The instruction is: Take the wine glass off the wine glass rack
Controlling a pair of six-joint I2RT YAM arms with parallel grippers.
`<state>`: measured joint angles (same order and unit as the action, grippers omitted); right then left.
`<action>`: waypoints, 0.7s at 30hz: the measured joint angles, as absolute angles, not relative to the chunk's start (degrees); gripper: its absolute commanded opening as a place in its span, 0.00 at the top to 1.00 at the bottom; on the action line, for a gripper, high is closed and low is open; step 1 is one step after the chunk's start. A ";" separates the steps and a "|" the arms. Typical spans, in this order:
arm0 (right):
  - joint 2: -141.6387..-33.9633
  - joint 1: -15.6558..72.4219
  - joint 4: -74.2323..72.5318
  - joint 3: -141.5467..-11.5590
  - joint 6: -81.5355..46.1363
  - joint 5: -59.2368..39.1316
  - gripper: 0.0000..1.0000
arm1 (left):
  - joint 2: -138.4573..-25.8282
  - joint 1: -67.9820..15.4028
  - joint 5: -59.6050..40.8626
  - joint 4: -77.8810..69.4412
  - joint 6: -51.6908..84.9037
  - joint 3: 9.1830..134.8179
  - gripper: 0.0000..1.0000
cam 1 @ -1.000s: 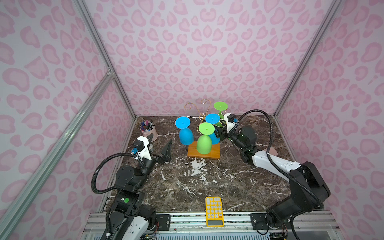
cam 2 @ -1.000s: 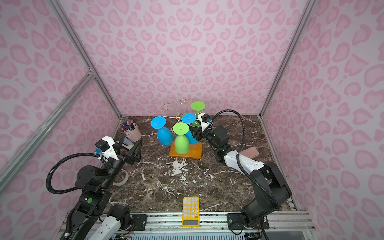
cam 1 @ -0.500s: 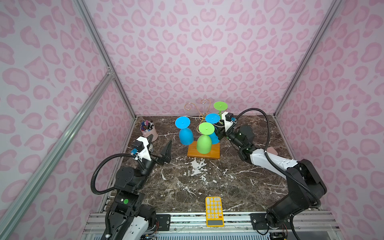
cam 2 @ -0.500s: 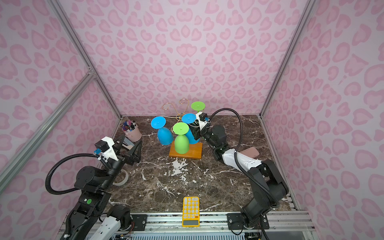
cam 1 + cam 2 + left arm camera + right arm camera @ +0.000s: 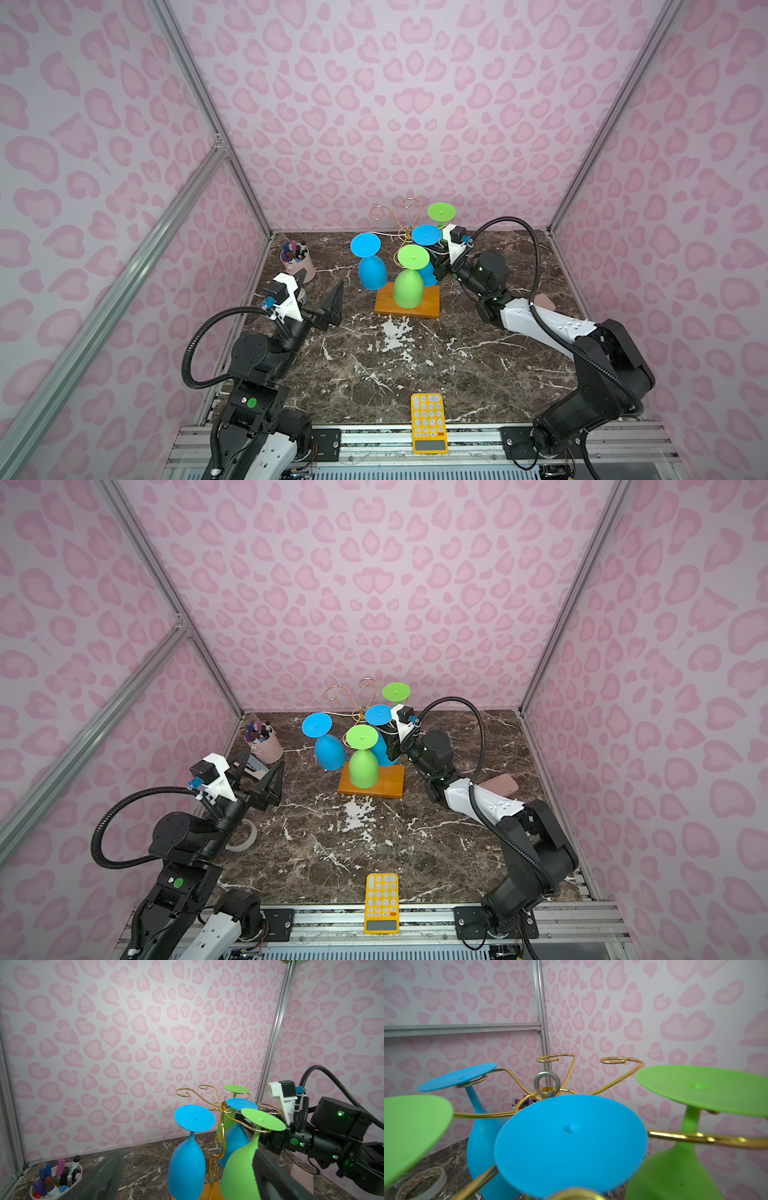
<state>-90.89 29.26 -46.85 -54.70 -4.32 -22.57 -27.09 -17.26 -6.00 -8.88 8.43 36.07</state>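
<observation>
The wine glass rack [image 5: 405, 233], gold wire on an orange-brown base [image 5: 430, 306], stands at the back middle in both top views. Several glasses hang upside down from it. The blue wine glass [image 5: 427, 235] [image 5: 378, 715] hangs on the rack's right side. My right gripper [image 5: 436, 266] [image 5: 390, 746] reaches under its round foot [image 5: 571, 1142], shut on the stem; the foot hides the fingers in the right wrist view. My left gripper [image 5: 259, 771] [image 5: 187, 1157] stands wide open, left of the rack and apart from it, holding nothing.
A blue glass [image 5: 371, 270], a green glass [image 5: 408, 286] and a rear green glass [image 5: 441, 212] hang close round the held one. A pink pen cup [image 5: 297, 262] stands back left, a tape roll [image 5: 243, 841] by the left arm, a yellow calculator [image 5: 428, 422] at the front, a pink block [image 5: 500, 785] behind the right arm.
My right gripper has pushed a little further in under the blue foot and its jaws have closed. The left arm and the other glasses have not moved; the held blue glass has shifted slightly.
</observation>
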 measured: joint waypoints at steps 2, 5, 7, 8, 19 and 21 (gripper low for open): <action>-90.52 29.30 -46.81 -54.46 -4.32 -22.57 0.90 | -27.09 -17.26 -6.00 -8.88 8.43 36.07 0.03; -90.08 29.30 -46.78 -54.11 -4.29 -22.48 0.90 | -27.09 -17.26 -6.00 -8.88 8.43 36.07 0.03; -89.97 29.30 -46.78 -54.08 -4.29 -22.26 0.90 | -27.09 -17.26 -6.00 -8.88 8.43 36.07 0.03; -89.91 29.28 -46.78 -54.02 -4.29 -22.09 0.90 | -27.07 -17.26 -6.00 -8.86 8.43 36.07 0.03; -88.58 29.23 -46.41 -53.01 -3.81 -20.71 0.91 | -25.96 -17.26 -6.00 -8.60 8.43 36.07 0.03; -88.20 29.26 -45.87 -52.97 -3.66 -20.38 0.91 | -25.96 -17.26 -6.00 -8.43 8.40 36.07 0.03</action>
<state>-88.20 29.26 -45.87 -52.97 -3.66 -20.38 -25.96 -17.26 -6.00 -8.43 8.40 36.07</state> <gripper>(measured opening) 0.097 0.974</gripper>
